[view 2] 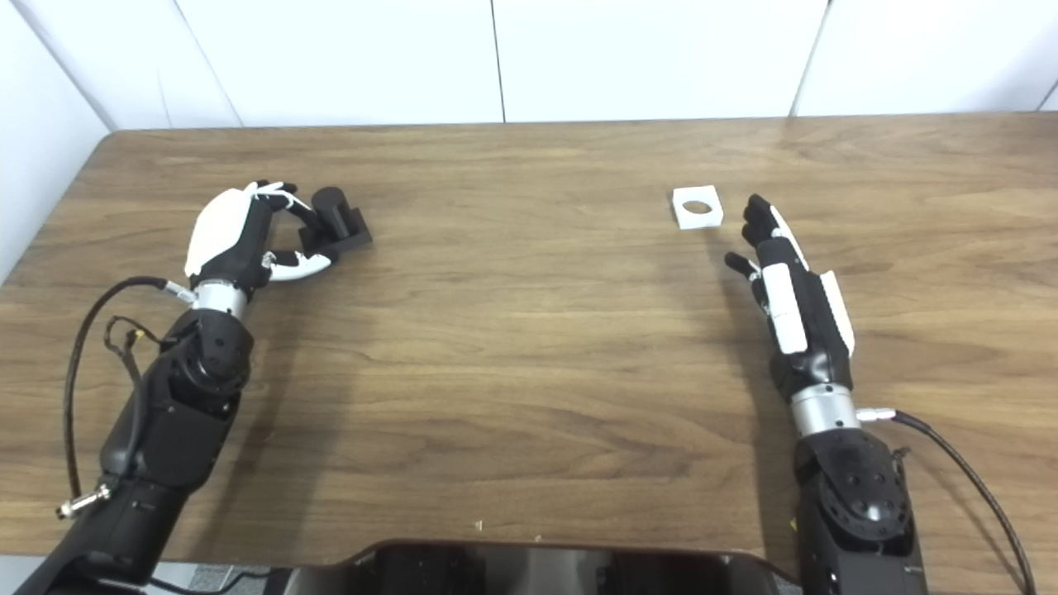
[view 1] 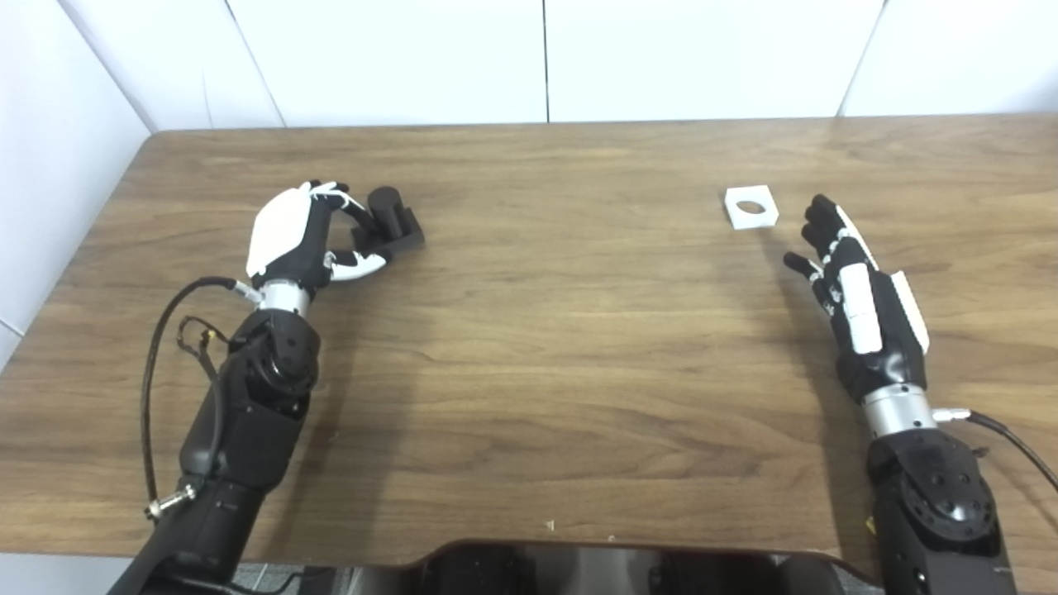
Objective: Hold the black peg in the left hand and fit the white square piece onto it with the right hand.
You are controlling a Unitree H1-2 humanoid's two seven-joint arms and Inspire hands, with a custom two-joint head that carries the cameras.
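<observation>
The black peg [view 1: 390,221], a short cylinder on a square base, stands on the wooden table [view 1: 545,347] at the left. My left hand [view 1: 302,234] is just left of it. Its curled fingers [view 1: 345,203] touch the cylinder and the thumb presses the base's near corner, so the hand is shut on the peg, which still rests on the table. The white square piece [view 1: 751,207], with a round hole, lies flat at the right. My right hand [view 1: 851,285] is open, fingers straight, slightly nearer and to the right of the piece, not touching it.
White wall panels [view 1: 545,58] run along the table's far edge and left side. A black cable [view 1: 157,347] loops beside the left forearm. The robot's dark body [view 1: 579,570] sits at the near edge.
</observation>
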